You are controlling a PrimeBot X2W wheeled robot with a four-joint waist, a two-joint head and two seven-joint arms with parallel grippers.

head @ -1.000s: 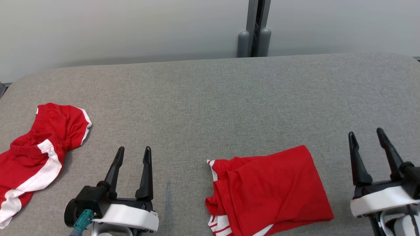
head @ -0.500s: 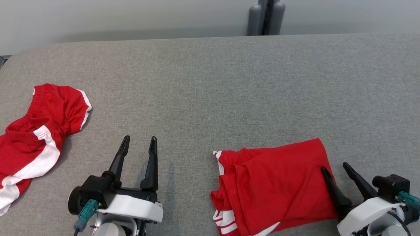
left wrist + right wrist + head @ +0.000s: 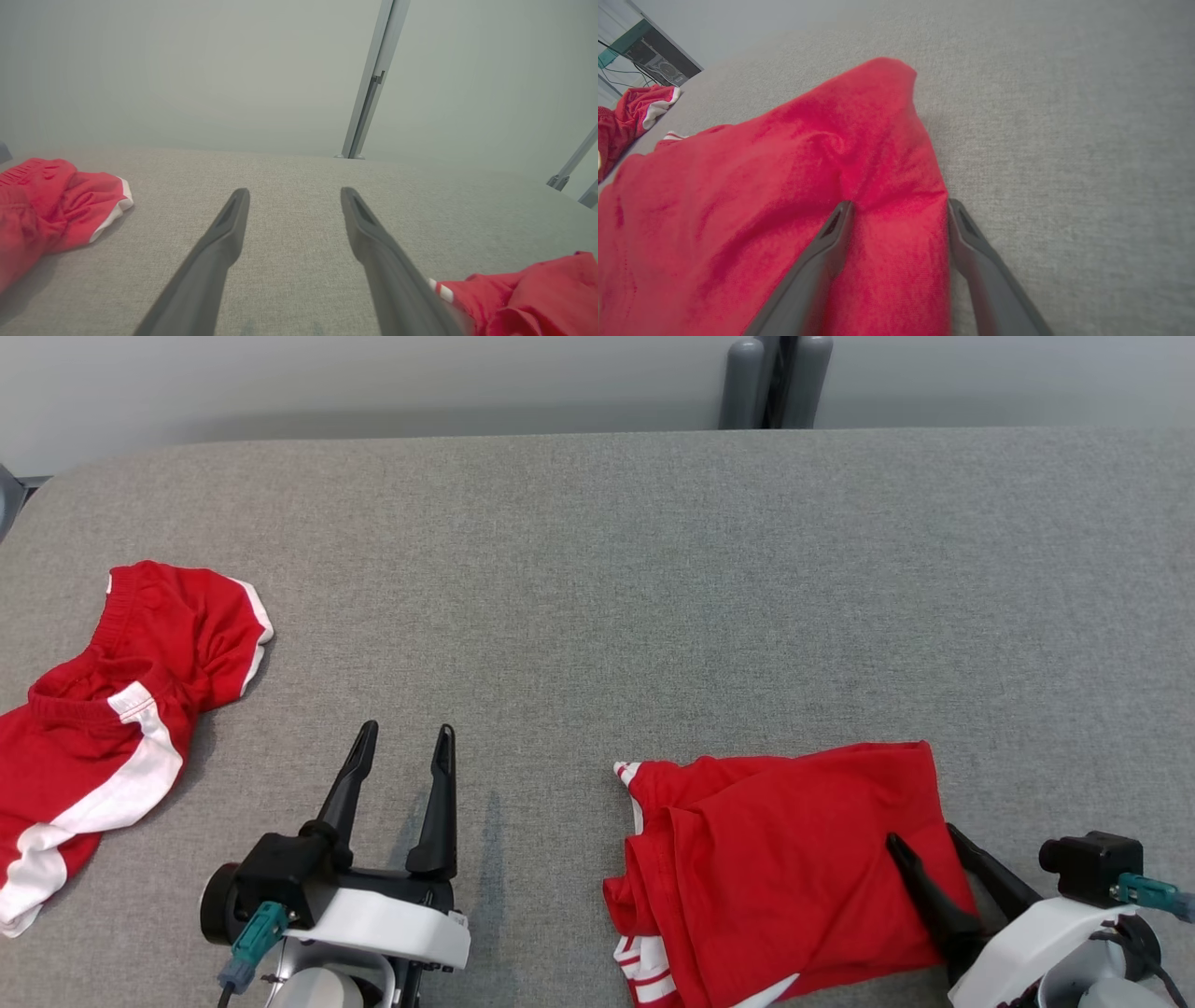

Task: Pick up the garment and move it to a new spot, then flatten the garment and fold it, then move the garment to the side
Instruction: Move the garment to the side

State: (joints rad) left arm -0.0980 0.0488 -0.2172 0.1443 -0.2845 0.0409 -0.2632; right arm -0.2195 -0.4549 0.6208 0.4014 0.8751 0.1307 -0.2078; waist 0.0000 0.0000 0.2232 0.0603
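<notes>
I am watching the garment [image 3: 775,868] lying folded on the grey table [image 3: 597,569], near the front edge and to my right of centre; its near edge is running off the bottom of the head view, so I am not seeing the whole of it; white stripes are peeking out at its left end, and the layers underneath are staying hidden by the top fold. The right gripper [image 3: 922,835] is sitting at the garment's right edge with its jaws spread wide, closed on nothing; in its wrist view the right gripper [image 3: 900,204] is straddling the edge of the garment [image 3: 761,186], one finger over the red cloth and the other just off it over the table; whether the tips are pressing the cloth or only hovering over it I cannot tell. The left gripper [image 3: 408,728] is hanging over bare table between the garment and the shorts [image 3: 112,709], its jaws spread too, and its wrist view is showing the same left gripper [image 3: 294,192] with nothing between the fingers. The shorts are lying crumpled at the far left, well apart from the garment, partly cut off by the frame edge. A grey post [image 3: 775,383] is standing behind the table, its top cropped.
</notes>
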